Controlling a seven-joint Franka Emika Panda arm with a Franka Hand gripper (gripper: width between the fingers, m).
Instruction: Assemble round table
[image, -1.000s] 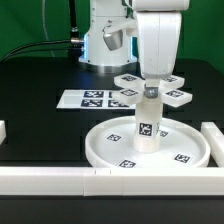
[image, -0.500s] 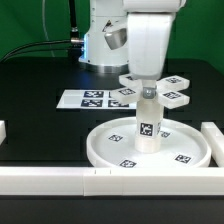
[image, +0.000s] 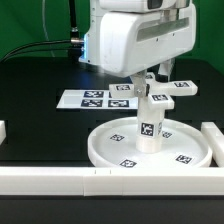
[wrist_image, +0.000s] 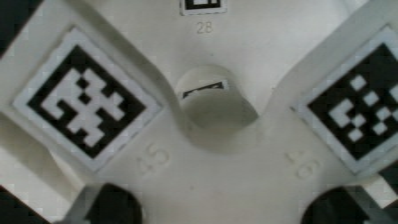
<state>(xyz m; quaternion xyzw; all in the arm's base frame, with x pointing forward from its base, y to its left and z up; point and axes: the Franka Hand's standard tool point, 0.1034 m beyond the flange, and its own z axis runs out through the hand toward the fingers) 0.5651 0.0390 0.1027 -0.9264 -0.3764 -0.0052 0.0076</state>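
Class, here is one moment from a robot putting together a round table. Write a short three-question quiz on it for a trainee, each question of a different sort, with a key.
1. True or false: the tagged white post stands upright at the middle of the round white disc.
2. Multiple choice: in the exterior view the marker board lies A) on the disc, B) on the black table behind the disc, C) on top of the post.
3. Fill in: the tagged cross-shaped part held by the gripper sits at the ____ of the post.

Key: 1 true; 2 B; 3 top.
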